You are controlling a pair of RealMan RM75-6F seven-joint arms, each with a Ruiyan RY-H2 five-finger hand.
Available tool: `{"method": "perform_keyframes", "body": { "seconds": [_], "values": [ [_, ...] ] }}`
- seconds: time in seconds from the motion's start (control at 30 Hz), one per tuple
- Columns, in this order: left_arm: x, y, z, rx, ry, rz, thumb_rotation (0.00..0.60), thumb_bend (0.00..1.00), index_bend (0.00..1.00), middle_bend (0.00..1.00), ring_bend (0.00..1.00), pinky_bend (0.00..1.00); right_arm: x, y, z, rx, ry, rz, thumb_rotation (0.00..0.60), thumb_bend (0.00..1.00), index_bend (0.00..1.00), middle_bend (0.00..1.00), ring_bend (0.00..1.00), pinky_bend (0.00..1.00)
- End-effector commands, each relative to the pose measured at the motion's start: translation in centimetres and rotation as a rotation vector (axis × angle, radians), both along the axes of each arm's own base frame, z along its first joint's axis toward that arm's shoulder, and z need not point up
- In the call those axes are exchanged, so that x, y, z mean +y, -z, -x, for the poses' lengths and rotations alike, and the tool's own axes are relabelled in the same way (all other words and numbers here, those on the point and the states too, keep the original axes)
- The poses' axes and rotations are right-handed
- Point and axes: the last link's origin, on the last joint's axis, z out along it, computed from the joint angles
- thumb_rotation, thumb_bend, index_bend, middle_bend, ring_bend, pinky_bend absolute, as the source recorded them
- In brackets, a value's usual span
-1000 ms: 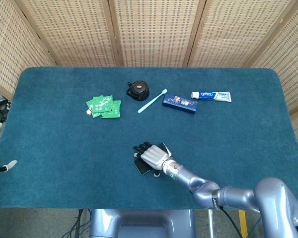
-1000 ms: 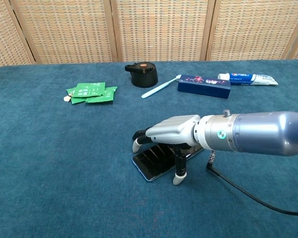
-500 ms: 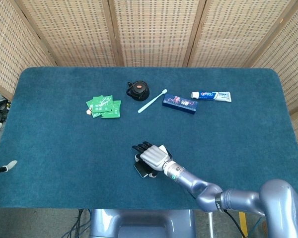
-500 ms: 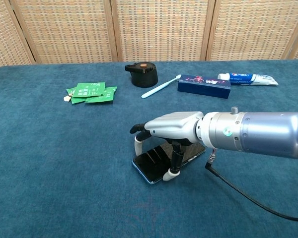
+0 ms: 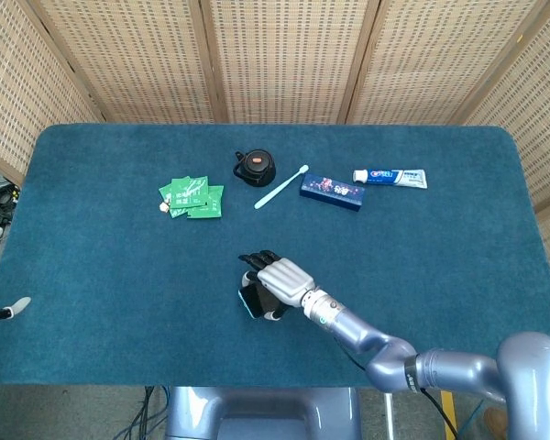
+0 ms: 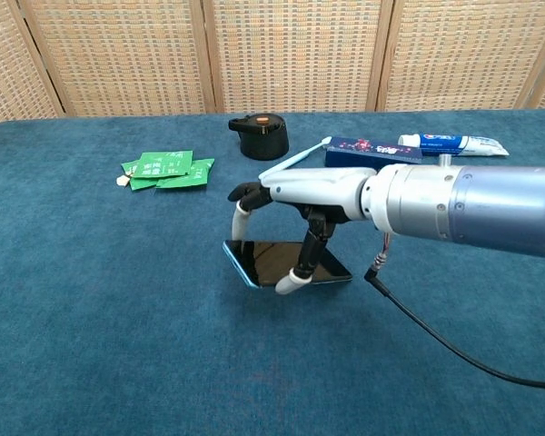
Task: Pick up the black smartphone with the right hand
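Observation:
The black smartphone (image 6: 277, 262) lies nearly flat, screen up, in my right hand (image 6: 302, 193), a little above the blue cloth. White-tipped fingers (image 6: 240, 214) hook over its far left edge, and the thumb presses its near edge. From the head view, the right hand (image 5: 280, 280) covers most of the smartphone (image 5: 249, 301), leaving only its left end showing. Two pale fingertips of my left hand (image 5: 18, 303) peek in at the table's left edge, spread apart and holding nothing.
At the back of the table (image 5: 458, 247) lie green sachets (image 5: 192, 197), a black lid with an orange button (image 5: 255, 166), a white toothbrush (image 5: 280, 187), a dark blue box (image 5: 332, 192) and a toothpaste tube (image 5: 390, 177). A black cable (image 6: 445, 350) trails from my right wrist.
My right hand closed around the smartphone and raised it off the cloth, moving slightly left and away from me. The left hand stayed put.

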Motion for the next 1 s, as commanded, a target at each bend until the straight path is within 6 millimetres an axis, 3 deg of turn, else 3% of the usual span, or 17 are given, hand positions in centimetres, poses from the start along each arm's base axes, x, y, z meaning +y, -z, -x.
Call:
{"method": "perform_keyframes", "body": {
  "seconds": [0.03, 0.33, 0.5, 0.57, 0.63, 0.73, 0.8, 0.87, 0.93, 1.0],
  "values": [
    [0.0, 0.0, 0.0, 0.001, -0.001, 0.0, 0.6, 0.0, 0.0, 0.0, 0.0, 0.0, -0.8, -1.7, -0.4, -0.105, 0.101, -0.009, 0.6, 0.56, 0.67, 0.02, 0.0, 0.0],
    [0.1, 0.3, 0.0, 0.004, -0.004, 0.009, 0.6, 0.0, 0.0, 0.0, 0.0, 0.0, -2.8, -4.6, 2.2, -0.267, 0.337, -0.039, 0.6, 0.56, 0.67, 0.03, 0.0, 0.0],
    [0.1, 0.3, 0.0, 0.003, -0.009, 0.008, 0.6, 0.0, 0.0, 0.0, 0.0, 0.0, -4.3, -6.5, 5.8, -0.337, 0.492, -0.03, 0.6, 0.56, 0.67, 0.03, 0.0, 0.0],
    [0.0, 0.5, -0.1, 0.007, -0.003, 0.015, 0.6, 0.0, 0.0, 0.0, 0.0, 0.0, -5.4, -7.9, 8.9, -0.373, 0.608, 0.0, 0.6, 0.56, 0.67, 0.03, 0.0, 0.0],
    [0.0, 0.5, -0.2, 0.009, -0.001, 0.015, 0.6, 0.0, 0.0, 0.0, 0.0, 0.0, -5.9, -8.9, 10.4, -0.41, 0.666, 0.0, 0.6, 0.56, 0.66, 0.04, 0.0, 0.0],
    [-0.1, 0.6, -0.3, 0.011, 0.0, 0.013, 0.6, 0.0, 0.0, 0.0, 0.0, 0.0, -6.1, -10.1, 12.0, -0.433, 0.699, 0.004, 0.6, 0.57, 0.5, 0.04, 0.0, 0.0],
    [-0.1, 0.6, -0.3, 0.014, 0.001, 0.013, 0.6, 0.0, 0.0, 0.0, 0.0, 0.0, -6.2, -10.8, 13.2, -0.446, 0.703, 0.018, 0.6, 0.55, 0.26, 0.02, 0.0, 0.0],
    [-0.1, 0.6, -0.4, 0.015, 0.003, 0.013, 0.6, 0.0, 0.0, 0.0, 0.0, 0.0, -6.0, -11.5, 14.3, -0.467, 0.704, 0.024, 0.6, 0.53, 0.09, 0.0, 0.0, 0.0],
    [-0.2, 0.6, -0.5, 0.013, 0.006, 0.011, 0.6, 0.0, 0.0, 0.0, 0.0, 0.0, -5.7, -12.3, 15.7, -0.457, 0.685, 0.036, 0.6, 0.5, 0.01, 0.0, 0.0, 0.0],
    [-0.3, 0.6, -0.6, 0.012, 0.012, 0.009, 0.6, 0.0, 0.0, 0.0, 0.0, 0.0, -5.5, -13.3, 17.2, -0.425, 0.665, 0.062, 0.6, 0.42, 0.0, 0.0, 0.0, 0.0]
  ]
}}
